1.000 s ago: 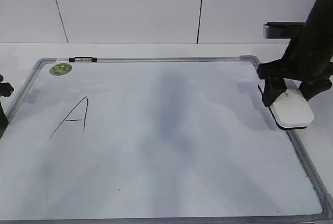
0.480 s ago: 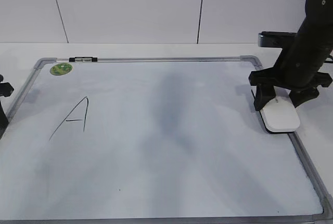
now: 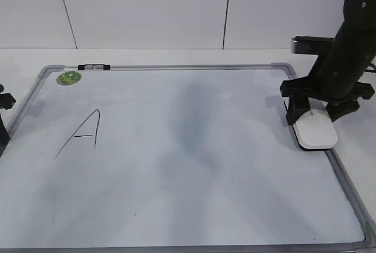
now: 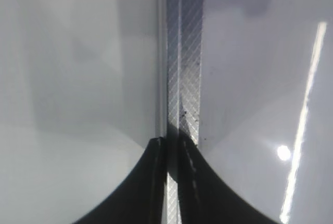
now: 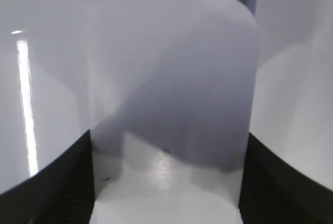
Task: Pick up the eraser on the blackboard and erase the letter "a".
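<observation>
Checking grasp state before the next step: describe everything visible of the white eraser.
The white rounded oblong plastic eraser looks smooth and glossy, with a dark underside edge showing. It lies flat at the right edge of the grey-framed whiteboard, partly over the frame. The right gripper straddles it, a black finger against each long side. Faint small marks show on its top in the right wrist view; they are unreadable.

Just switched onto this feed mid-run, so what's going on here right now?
The right gripper is down over the white eraser at the right edge of the whiteboard, its fingers on either side of it; the right wrist view shows the eraser filling the gap between them. Whether it is lifted or resting on the board is unclear. The only writing visible is a capital "A" on the left; no lowercase "a" shows. The left gripper sits shut over the board's left frame.
</observation>
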Tool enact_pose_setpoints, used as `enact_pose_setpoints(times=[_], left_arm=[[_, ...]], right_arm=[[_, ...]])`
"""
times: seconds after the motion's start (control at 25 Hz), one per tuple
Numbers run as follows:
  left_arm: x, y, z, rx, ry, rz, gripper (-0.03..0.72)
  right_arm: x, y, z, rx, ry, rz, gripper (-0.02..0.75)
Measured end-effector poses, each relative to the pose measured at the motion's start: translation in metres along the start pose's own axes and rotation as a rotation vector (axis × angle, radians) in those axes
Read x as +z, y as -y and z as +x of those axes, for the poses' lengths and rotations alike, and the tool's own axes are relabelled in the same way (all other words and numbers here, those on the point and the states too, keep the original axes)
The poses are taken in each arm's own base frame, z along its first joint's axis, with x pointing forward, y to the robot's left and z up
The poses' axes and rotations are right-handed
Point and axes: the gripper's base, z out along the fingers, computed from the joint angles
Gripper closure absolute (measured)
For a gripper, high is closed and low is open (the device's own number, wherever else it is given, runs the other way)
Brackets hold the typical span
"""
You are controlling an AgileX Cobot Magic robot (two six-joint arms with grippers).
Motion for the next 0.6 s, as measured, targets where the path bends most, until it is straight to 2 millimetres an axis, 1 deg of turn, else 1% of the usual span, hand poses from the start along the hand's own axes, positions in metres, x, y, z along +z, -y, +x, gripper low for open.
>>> enact_pose_setpoints(times=[0.6], left_arm=[[0.0000,0.0000,0.0000,0.000,0.000,0.000,0.666]], right_arm=[[0.0000,0.0000,0.0000,0.000,0.000,0.000,0.200]])
